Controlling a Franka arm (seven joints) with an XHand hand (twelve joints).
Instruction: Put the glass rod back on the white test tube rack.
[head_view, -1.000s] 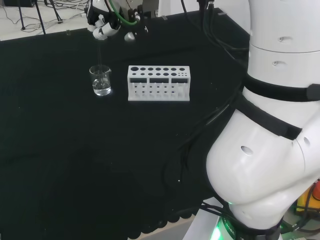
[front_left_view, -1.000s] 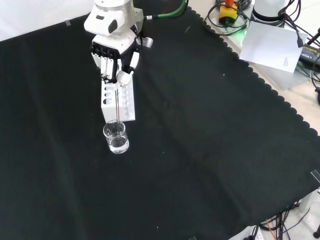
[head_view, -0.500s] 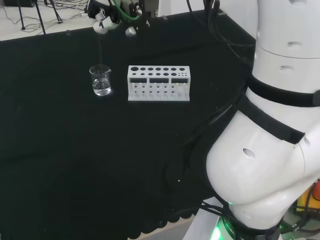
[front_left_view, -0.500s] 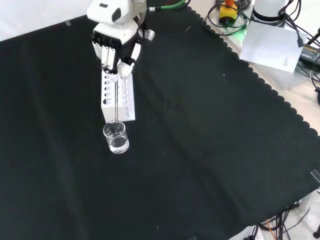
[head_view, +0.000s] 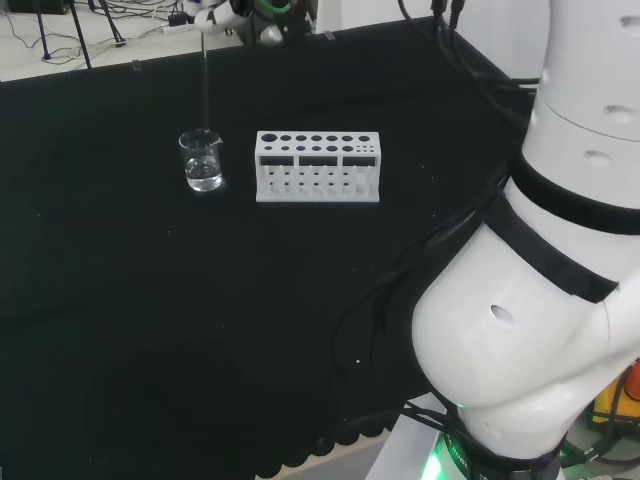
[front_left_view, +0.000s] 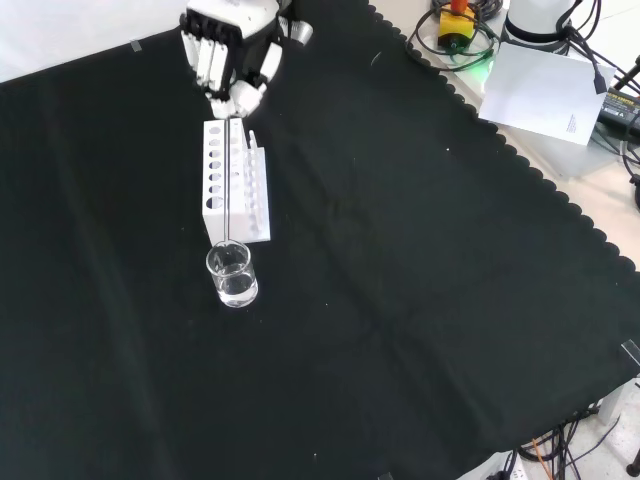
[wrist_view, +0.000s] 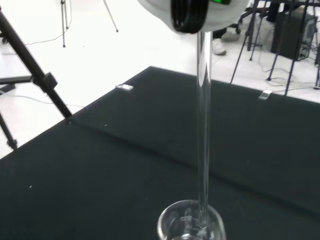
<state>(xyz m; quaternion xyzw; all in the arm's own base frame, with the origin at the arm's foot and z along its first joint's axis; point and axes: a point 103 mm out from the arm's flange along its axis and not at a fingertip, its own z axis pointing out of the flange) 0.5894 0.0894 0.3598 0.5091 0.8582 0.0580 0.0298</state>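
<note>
The hand (front_left_view: 232, 52) hangs high over the bench, its fingers and thumb pinched on the top of a clear glass rod (front_left_view: 231, 180). The rod (head_view: 204, 85) hangs upright, and its lower end is at the rim of a small glass beaker (head_view: 203, 162) with a little clear liquid in it. In the wrist view the rod (wrist_view: 202, 125) runs straight down to the beaker's mouth (wrist_view: 190, 226). The white test tube rack (head_view: 318, 167) stands right of the beaker in the head view, and just behind the beaker (front_left_view: 231, 277) in the front view, where the rack (front_left_view: 236, 185) lies under the hand.
The arm's big white links (head_view: 530, 300) take up the head view's right side. Past the cloth's scalloped edge (front_left_view: 520, 165) in the front view lie a white sheet (front_left_view: 545, 90) and cables. Black stand legs (wrist_view: 35, 75) are on the floor beyond the bench.
The hand has gone up, lifting the rod with it. The rod's lower end has come up from inside the beaker to its rim. Beaker and rack have stayed put.
</note>
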